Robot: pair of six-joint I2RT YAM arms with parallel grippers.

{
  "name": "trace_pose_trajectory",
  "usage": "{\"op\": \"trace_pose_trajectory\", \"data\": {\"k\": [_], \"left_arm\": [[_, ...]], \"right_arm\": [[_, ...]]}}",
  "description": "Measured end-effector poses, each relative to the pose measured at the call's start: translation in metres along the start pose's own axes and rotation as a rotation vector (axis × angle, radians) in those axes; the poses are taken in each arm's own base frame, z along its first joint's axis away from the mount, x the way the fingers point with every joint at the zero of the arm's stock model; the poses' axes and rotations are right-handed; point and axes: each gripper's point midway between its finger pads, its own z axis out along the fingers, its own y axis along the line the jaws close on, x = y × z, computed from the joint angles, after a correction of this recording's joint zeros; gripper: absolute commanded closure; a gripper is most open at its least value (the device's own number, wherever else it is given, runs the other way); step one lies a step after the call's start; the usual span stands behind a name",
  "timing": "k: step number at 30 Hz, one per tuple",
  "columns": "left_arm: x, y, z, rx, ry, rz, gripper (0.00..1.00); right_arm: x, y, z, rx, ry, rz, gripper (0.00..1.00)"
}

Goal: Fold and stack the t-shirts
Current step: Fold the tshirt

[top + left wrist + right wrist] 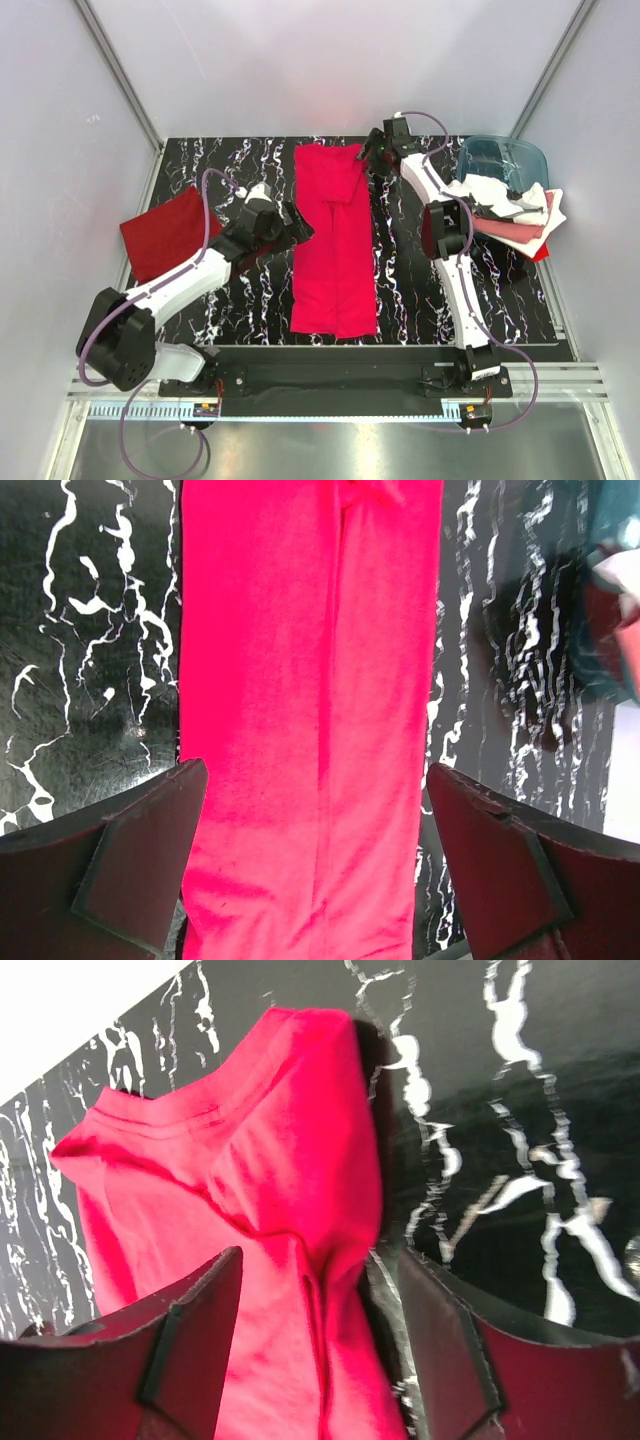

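Progress: one dark red t-shirt (pixel 160 232) lay folded at 9 o'clock on the surface (pixel 240 310), judged finished and the likely base of the stack. The crimson t-shirt (pixel 333 250) lay at centre as a long strip running from 12 to 6 o'clock. Its sides were folded in, and the crosswise folds were not yet made. A loose pile of t-shirts (pixel 520 215) at 3 o'clock, resting against the tub (pixel 500 158), remained unfolded. Most of the task was therefore left.

Left gripper (pixel 317 780): wide, holding nothing, above the strip's 9 o'clock edge.

Right gripper (pixel 318 1260): opening to release a raised fold of cloth at the collar end, near 12 o'clock.

Clearance: open surface showed on both sides of the strip. The pile crowded the 3 o'clock side, and the strip's 12 o'clock end lay close to the surface's far edge.
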Motion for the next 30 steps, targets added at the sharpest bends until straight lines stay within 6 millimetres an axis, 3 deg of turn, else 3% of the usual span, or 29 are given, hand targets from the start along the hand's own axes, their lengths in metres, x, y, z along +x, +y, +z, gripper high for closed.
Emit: {"op": "trace_pose_trajectory", "data": {"k": [3, 5, 6, 10, 14, 20, 25, 28, 30], "left_arm": [[0.007, 0.0, 0.004, 0.009, 0.033, 0.005, 0.01], [0.01, -0.003, 0.004, 0.028, 0.048, 0.012, 0.01], [0.01, -0.004, 0.004, 0.035, 0.05, 0.015, 0.01], [0.01, -0.004, 0.003, 0.039, 0.051, 0.033, 0.01], [0.009, -0.006, 0.002, 0.044, 0.055, 0.059, 0.01], [0.012, 0.001, -0.001, 0.015, 0.074, 0.086, 0.02], [0.03, 0.02, -0.014, -0.017, 0.115, 0.105, 0.08], [0.057, 0.045, -0.026, -0.053, 0.169, 0.134, 0.1], [0.078, 0.064, -0.035, -0.075, 0.205, 0.152, 0.11]], "right_arm": [[0.001, -0.007, -0.008, 0.007, 0.01, -0.02, 0.26], [0.008, -0.014, -0.02, 0.035, 0.032, -0.049, 0.19], [0.013, -0.017, -0.027, 0.046, 0.035, -0.065, 0.01], [0.033, -0.031, -0.076, 0.12, 0.065, -0.097, 0.0], [0.067, -0.044, -0.13, 0.151, 0.095, -0.102, 0.0], [0.129, -0.035, -0.203, 0.16, 0.12, -0.148, 0.18], [0.192, -0.018, -0.257, 0.09, 0.188, -0.187, 0.17], [0.225, -0.036, -0.283, 0.076, 0.228, -0.188, 0.3], [0.246, -0.057, -0.297, 0.086, 0.26, -0.167, 0.32]]}}
